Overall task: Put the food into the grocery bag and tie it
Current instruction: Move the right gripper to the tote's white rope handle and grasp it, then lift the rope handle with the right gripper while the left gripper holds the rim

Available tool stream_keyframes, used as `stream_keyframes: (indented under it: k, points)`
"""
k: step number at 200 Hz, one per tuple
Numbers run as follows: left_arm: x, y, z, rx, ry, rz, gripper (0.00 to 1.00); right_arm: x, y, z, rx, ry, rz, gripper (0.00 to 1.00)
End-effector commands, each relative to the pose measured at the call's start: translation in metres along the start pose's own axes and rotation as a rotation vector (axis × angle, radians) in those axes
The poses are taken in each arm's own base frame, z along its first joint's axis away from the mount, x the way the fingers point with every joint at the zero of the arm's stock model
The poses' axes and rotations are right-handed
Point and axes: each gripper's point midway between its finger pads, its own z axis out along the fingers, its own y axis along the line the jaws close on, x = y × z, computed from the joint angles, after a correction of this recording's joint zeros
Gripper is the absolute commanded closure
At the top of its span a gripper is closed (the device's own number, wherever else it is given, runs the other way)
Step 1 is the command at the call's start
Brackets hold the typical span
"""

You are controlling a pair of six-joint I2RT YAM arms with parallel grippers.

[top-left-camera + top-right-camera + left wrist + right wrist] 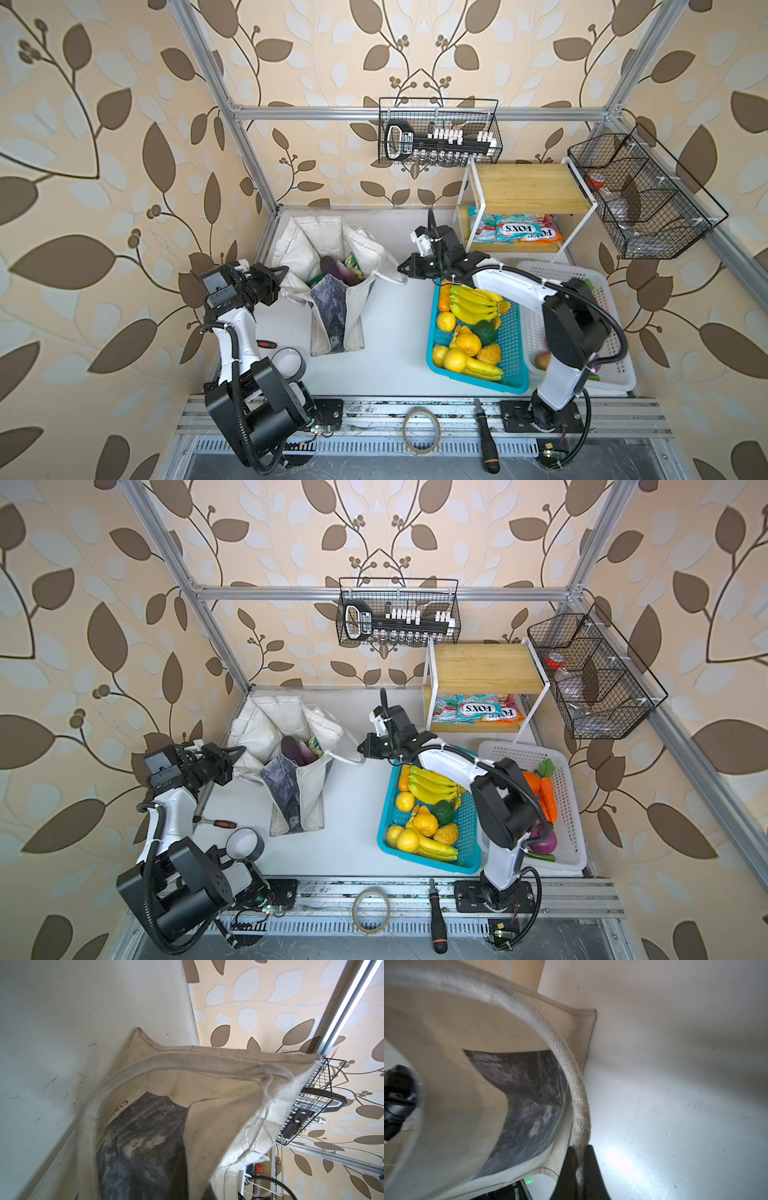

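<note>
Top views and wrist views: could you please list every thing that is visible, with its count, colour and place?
grocery bag: one, off-white with grey panel, table's left-centre.
eggplant: one seen, dark purple, inside the bag.
snack packet: one seen, green-yellow, inside the bag.
blue basket: one, right of bag, holding yellow and orange fruit.
white basket: one, far right, holding vegetables.
FOX'S packets: about three, blue-red and orange, under the wooden shelf.
wire baskets: two, black, on the frame.
tape roll: one, tan, front rail.
screwdriver: one, black-orange, front rail.
red-handled tool: one, front left.
round dark container with white inside: one, front left.
left claw: black, shut, at the bag's left side.
right claw: black, shut on the white strap handle.
</note>
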Motion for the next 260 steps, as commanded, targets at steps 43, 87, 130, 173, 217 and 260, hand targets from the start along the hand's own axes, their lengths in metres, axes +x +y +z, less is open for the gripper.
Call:
stream_keyframes:
  k: [43,87,130,173,217,260]
  points:
    - [0.004,-0.052,-0.007,0.104,-0.001,0.067,1.0,-0.061,0.022,-0.031,0.058,-0.074,-0.212,1.0]
    - [0.033,-0.08,0.005,0.132,0.079,0.135,1.0,-0.087,0.055,-0.069,0.063,-0.188,-0.263,1.0]
    - [0.084,-0.126,0.027,0.183,0.221,0.224,1.0,-0.102,0.098,-0.093,0.037,-0.219,-0.321,1.0]
    - [0.105,-0.157,0.027,0.229,0.269,0.261,1.0,-0.129,0.129,-0.138,0.038,-0.315,-0.358,1.0]
    - [0.1,-0.113,0.051,0.098,0.281,0.252,0.97,-0.141,0.142,-0.152,0.033,-0.332,-0.371,1.0]
    - [0.097,-0.082,0.068,0.017,0.315,0.26,0.45,-0.15,0.162,-0.182,-0.006,-0.372,-0.374,1.0]
